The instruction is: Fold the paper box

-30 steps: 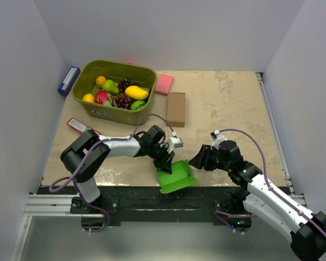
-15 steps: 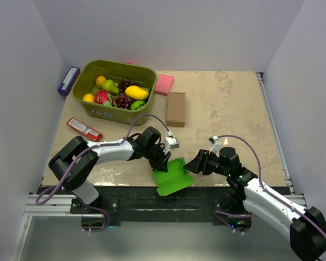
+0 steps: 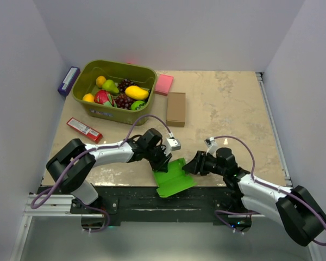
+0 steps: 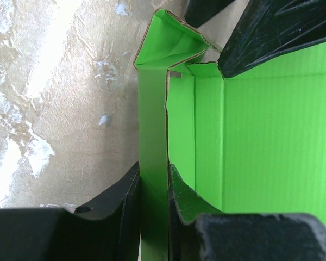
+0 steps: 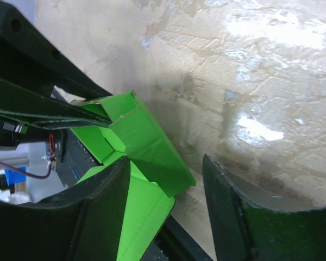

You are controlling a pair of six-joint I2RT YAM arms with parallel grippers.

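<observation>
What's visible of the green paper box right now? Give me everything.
The paper box is bright green thin card with brown cut edges, half folded: flat base, one wall raised, a corner flap bent in. It sits at the near edge of the table, between the arms. The left gripper pinches the raised wall; the right gripper stands open by another flap, contact unclear.

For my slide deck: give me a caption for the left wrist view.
Left gripper pinches an upright wall of the green paper box, mottled beige tabletop alongside.
</observation>
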